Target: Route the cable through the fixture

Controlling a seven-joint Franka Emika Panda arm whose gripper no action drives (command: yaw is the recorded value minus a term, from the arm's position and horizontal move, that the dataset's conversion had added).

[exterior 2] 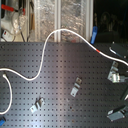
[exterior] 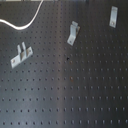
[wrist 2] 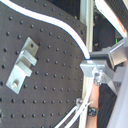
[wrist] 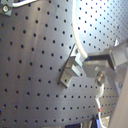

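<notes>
The white cable (exterior 2: pixel 50 37) curves from the second exterior view's left edge, up over the board's far side and down to the right, with a red mark near that end. My gripper (wrist 2: pixel 93 68) is shut on the cable there. In the second exterior view it is dark and hard to make out at the right edge (exterior 2: pixel 120 62). The fixture (exterior: pixel 113 16), a silver bracket, stands at the first exterior view's top right. It lies close beside my fingers in the wrist45 view, but well to their left in the wrist225 view, apart from the cable (wrist: pixel 75 30).
An L-shaped bracket (exterior: pixel 73 32) (exterior 2: pixel 76 86) stands mid-board. A flat plate with two prongs (exterior: pixel 20 55) (exterior 2: pixel 37 105) is at the first exterior view's left. Another metal piece (exterior 2: pixel 115 114) sits at the second exterior view's lower right. Foil-wrapped clutter (exterior 2: pixel 45 15) lies behind the black perforated board (exterior: pixel 75 90).
</notes>
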